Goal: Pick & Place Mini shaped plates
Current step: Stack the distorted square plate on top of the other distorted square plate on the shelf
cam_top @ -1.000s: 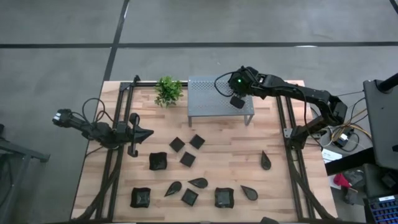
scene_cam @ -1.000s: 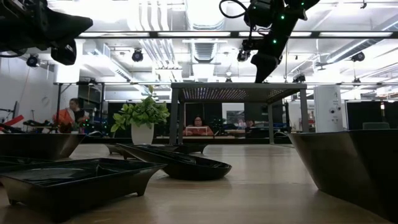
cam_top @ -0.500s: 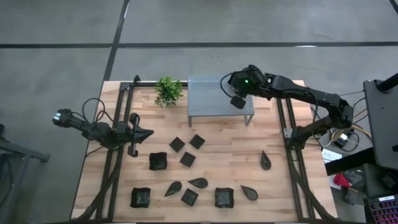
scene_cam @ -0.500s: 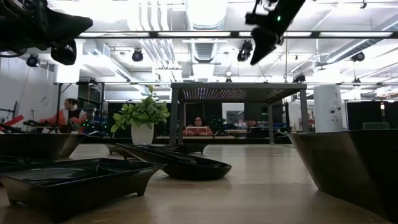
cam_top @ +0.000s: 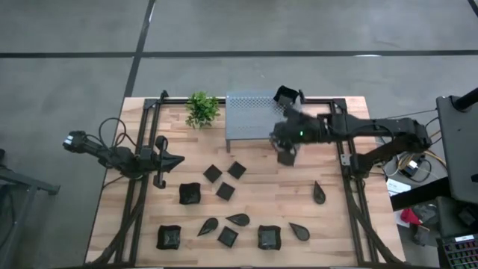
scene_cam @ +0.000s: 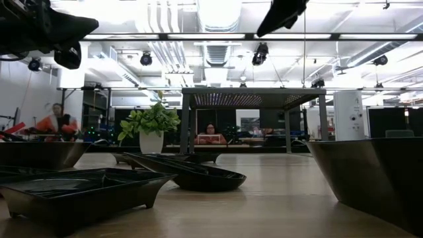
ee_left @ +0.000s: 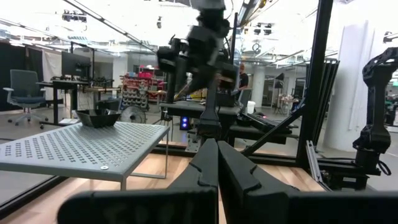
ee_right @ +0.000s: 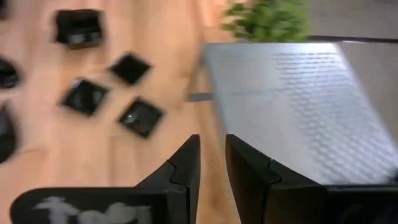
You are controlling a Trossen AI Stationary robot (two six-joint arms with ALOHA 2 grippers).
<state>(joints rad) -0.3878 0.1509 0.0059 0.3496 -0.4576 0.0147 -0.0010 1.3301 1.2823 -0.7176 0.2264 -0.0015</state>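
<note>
One mini plate [cam_top: 286, 95] sat on the grey perforated shelf [cam_top: 250, 112], at its rear corner farthest from the plant [cam_top: 202, 108]. The remaining plates [cam_top: 225, 190] lay on the tabletop [cam_top: 336, 217] forward of the shelf. The right gripper [cam_top: 285, 155] hovered off the shelf's front edge, fingers [ee_right: 186, 163] narrowly parted and empty. The left gripper [cam_top: 178, 159] waited past the shelf's plant side, fingers [ee_left: 208, 168] closed on nothing.

Glossy black mini shaped plates [cam_top: 225, 191] stand out against a pale, light-brown wood-grain tabletop [cam_top: 261, 179], its planks streaked in warmer and paler bands. A matte grey metal shelf [cam_top: 250, 116], patterned all over with rows of tiny round holes, sits at the far side. Beside it, a bright green leafy plant [cam_top: 202, 109] rises from a white pot [scene_cam: 151, 142]. Both arms are dark, near black, and a black frame [cam_top: 142, 172] borders the tabletop over a grey floor [cam_top: 75, 67].
</note>
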